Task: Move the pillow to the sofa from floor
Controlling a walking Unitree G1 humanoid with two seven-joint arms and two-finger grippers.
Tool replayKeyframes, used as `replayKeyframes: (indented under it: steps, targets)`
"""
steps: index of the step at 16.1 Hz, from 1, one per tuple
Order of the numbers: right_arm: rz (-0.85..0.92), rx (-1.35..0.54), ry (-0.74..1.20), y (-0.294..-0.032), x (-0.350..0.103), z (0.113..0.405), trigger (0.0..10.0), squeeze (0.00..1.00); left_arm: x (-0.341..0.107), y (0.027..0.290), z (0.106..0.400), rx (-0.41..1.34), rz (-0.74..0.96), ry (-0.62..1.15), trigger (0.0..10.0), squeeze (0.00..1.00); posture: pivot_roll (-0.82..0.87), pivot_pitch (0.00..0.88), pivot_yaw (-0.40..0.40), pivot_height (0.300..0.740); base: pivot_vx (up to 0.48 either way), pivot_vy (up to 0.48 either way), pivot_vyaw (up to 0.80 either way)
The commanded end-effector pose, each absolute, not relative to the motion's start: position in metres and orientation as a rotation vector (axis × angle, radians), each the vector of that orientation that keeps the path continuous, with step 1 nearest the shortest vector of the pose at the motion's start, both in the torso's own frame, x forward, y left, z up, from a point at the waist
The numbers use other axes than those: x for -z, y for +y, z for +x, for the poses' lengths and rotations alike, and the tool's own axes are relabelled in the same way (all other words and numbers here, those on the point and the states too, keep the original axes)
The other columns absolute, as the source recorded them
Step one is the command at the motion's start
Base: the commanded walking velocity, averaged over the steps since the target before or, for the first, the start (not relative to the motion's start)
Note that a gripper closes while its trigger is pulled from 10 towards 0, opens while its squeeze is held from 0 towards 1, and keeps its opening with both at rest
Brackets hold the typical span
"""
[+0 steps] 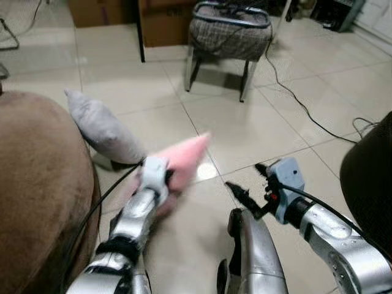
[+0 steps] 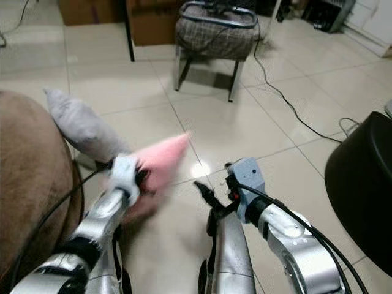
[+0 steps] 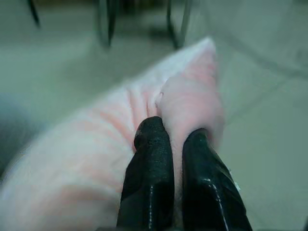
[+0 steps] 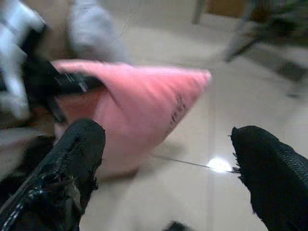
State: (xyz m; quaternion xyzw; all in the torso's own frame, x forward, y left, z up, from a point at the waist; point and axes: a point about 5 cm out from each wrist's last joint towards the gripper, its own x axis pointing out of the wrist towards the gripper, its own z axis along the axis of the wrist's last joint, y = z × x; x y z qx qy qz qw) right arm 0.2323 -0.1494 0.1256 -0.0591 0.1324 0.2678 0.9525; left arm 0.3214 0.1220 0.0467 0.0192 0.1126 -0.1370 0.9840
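Note:
A pink pillow (image 1: pixel 184 160) hangs just above the tiled floor, blurred by motion, with my left gripper (image 3: pixel 174 139) shut on a fold of it. In the right wrist view the pink pillow (image 4: pixel 144 106) sits ahead between the two black fingers (image 4: pixel 72 159). My right gripper (image 1: pixel 245 184) is open, a short way to the right of the pillow and not touching it. The brown sofa (image 1: pixel 37 184) rises at my left. A grey pillow (image 1: pixel 101 128) leans against the sofa's side on the floor.
A plaid-covered stool on metal legs (image 1: pixel 229 37) stands ahead, with cardboard boxes (image 1: pixel 165 21) behind it. A black cable (image 1: pixel 300 104) runs across the tiles to the right. A dark rounded object (image 1: pixel 367 177) sits at the right edge.

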Motion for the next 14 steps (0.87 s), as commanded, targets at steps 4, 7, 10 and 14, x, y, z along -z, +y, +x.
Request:
replayKeyframes:
  steps: [4,7,10,14]
  targets:
    - [-0.029,-0.336,0.117,-0.169,-0.145,0.239,10.0,0.0,-0.126,0.126,0.338,0.219,0.028,-0.106,0.0,0.0,-0.08,0.0,-0.008,0.501,0.0,0.0,0.0]
    - [-0.007,-0.328,0.099,-0.158,-0.142,0.239,10.0,0.0,-0.169,0.13,0.309,0.215,0.042,-0.256,10.0,0.0,-0.05,0.0,-0.012,0.531,0.0,0.0,0.0]
    - [0.003,-0.314,0.083,-0.154,-0.143,0.243,10.0,0.0,-0.17,0.124,0.291,0.236,0.05,-0.241,10.0,0.0,-0.03,0.0,-0.028,0.551,0.0,0.0,0.0]
    - [0.005,-0.312,0.075,-0.157,-0.142,0.252,10.0,0.0,-0.165,0.124,0.268,0.141,0.1,-0.188,10.0,0.0,0.01,0.0,-0.046,0.596,0.0,0.0,0.0]
